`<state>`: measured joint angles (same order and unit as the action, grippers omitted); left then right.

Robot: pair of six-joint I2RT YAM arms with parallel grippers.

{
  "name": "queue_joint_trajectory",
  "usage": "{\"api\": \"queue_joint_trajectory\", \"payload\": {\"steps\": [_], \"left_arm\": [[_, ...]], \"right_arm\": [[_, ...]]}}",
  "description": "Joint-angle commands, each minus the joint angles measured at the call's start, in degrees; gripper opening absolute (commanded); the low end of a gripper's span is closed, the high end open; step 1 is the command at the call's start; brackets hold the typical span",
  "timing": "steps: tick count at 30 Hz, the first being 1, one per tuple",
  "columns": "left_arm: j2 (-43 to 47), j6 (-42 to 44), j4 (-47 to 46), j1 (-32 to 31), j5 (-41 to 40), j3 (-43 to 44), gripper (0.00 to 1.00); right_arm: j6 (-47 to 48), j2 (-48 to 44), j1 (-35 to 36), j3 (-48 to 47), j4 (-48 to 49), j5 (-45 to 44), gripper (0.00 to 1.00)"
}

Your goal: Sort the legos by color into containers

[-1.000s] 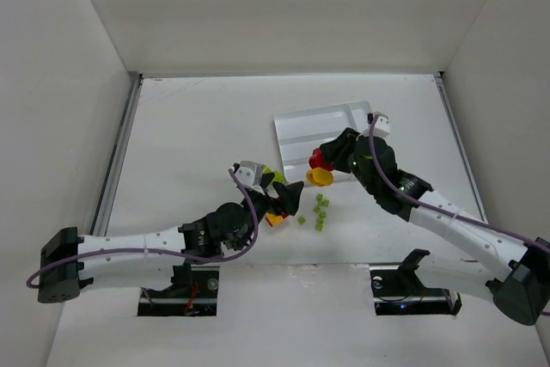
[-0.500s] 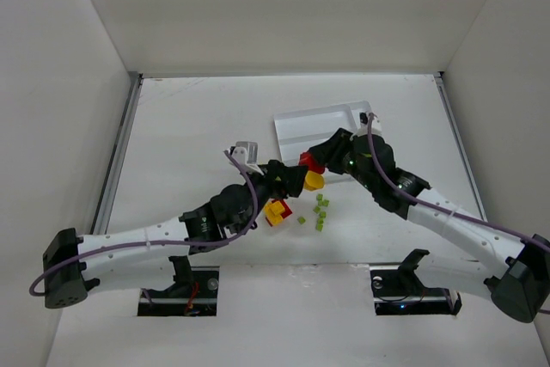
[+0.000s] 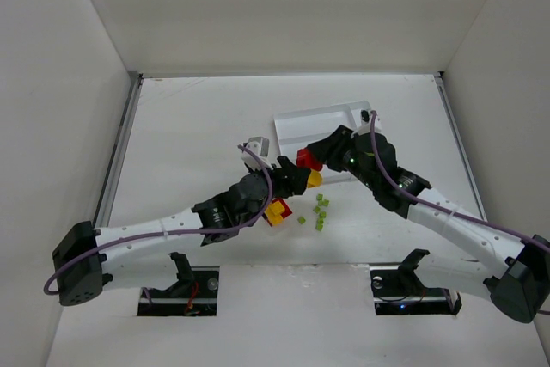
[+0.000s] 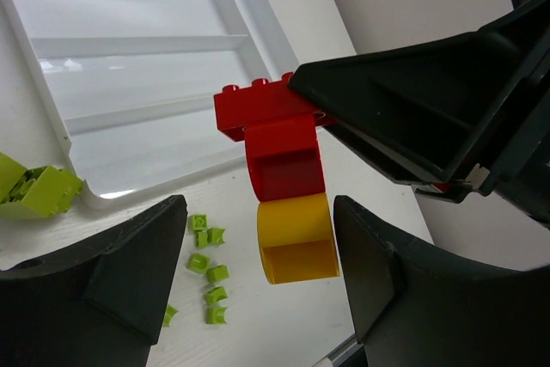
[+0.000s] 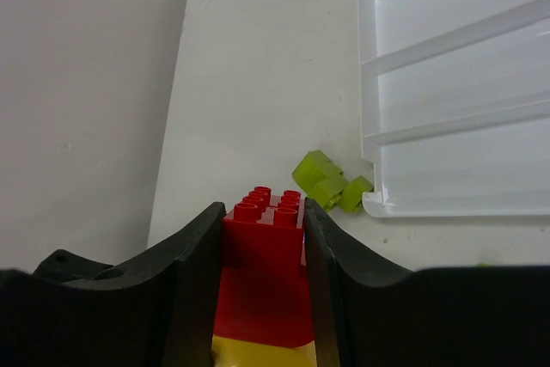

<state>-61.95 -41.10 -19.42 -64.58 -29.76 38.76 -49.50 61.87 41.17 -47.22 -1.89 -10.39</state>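
1. Right gripper (image 5: 262, 242): jaws narrow, clamped on both flanks of a red brick (image 5: 263, 234), which is held close to the near edge of the tray (image 4: 60, 122).
2. Stack: a red arch (image 4: 284, 161) hangs under the red brick and a yellow arch (image 4: 296, 251) under that; all three are joined.
3. Left gripper (image 4: 258, 238): jaws wide, one on either side of the yellow arch with a gap on each side; nothing is gripped.
4. Tray: every visible slot is bare, so no colour has been sorted yet.
5. Table (image 3: 189, 143): tiny lime cubes (image 4: 206, 259) lie loose near the tray, lime bricks (image 4: 34, 191) sit just beside its corner, and red-and-yellow bricks (image 3: 277, 211) lie beneath the left arm.
6. Judged stage: early. The stack probably has to be pulled apart first, and every piece remains to be placed.
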Motion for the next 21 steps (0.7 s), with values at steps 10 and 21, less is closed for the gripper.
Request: {"api": "queue_joint_trajectory", "payload": {"steps": [10, 21], "left_arm": [[-1.5, 0.4, -8.3, 0.2, 0.9, 0.6, 0.62], [-3.4, 0.6, -10.2, 2.0, -0.1, -0.3, 0.49]], "right_arm": [[-1.9, 0.7, 0.4, -0.9, 5.9, 0.9, 0.27], [-3.1, 1.4, 1.3, 0.2, 7.6, 1.6, 0.27]]}}
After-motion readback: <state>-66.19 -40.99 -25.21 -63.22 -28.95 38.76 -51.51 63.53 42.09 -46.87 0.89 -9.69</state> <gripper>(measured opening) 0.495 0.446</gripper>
